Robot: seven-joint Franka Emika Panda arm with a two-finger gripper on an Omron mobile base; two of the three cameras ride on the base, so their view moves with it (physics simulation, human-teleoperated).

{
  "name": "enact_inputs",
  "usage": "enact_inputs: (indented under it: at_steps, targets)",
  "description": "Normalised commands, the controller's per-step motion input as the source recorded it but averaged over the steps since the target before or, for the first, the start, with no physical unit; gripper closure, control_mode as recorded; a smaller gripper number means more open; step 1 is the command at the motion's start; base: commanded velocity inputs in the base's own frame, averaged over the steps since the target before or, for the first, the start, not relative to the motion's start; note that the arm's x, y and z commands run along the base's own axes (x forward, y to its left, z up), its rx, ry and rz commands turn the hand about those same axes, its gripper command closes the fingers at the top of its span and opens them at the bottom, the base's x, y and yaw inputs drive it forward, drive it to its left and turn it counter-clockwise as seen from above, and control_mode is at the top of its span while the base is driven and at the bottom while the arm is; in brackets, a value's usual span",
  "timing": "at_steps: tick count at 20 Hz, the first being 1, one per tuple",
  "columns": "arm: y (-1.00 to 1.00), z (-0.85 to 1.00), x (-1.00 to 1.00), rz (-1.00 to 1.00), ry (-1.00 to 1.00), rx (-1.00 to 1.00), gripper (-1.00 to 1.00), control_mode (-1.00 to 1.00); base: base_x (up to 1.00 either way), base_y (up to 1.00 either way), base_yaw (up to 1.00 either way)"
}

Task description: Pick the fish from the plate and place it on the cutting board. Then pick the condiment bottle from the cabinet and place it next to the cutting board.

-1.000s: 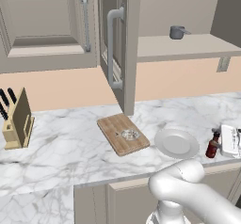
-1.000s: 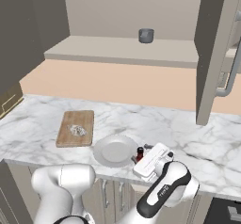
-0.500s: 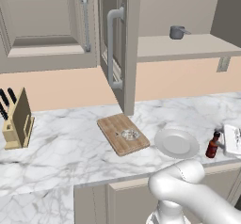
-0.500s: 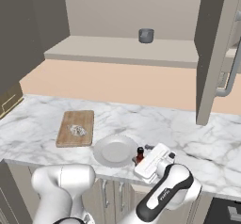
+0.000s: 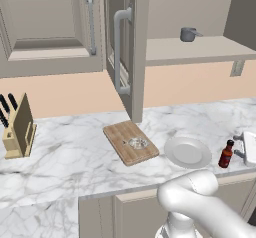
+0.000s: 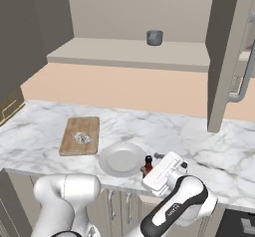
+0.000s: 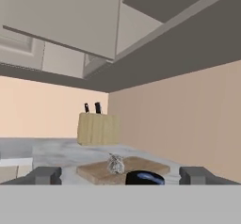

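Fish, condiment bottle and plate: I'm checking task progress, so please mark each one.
fish (image 5: 137,143), left base view, middle of its body.
condiment bottle (image 5: 226,155), left base view, its red body.
plate (image 5: 172,155), left base view, left rim.

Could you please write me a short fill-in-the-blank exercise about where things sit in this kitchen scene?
1. The fish lies on the ____.
2. The condiment bottle stands on the counter beside the ____.
3. The small grey pot sits on the cabinet ____.
4. The pincer is ____.

Missing words: cutting board; plate; shelf; open
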Motion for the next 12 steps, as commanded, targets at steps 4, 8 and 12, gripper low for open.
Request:
enact_inputs:
  at_steps: [4,8,12]
  targets:
    - [-0.13,0.09,-0.36,0.0,0.0,-0.01,-1.0,-1.0,0.0,0.0,0.0]
    - [-0.01,0.4,-0.31,0.0,0.0,-0.18,-1.0,-1.0,0.0,0.0,0.0]
    - [0.0,0.4,-0.37,-0.02,-0.03,-0.3,-1.0,-1.0,0.0,0.0,0.0]
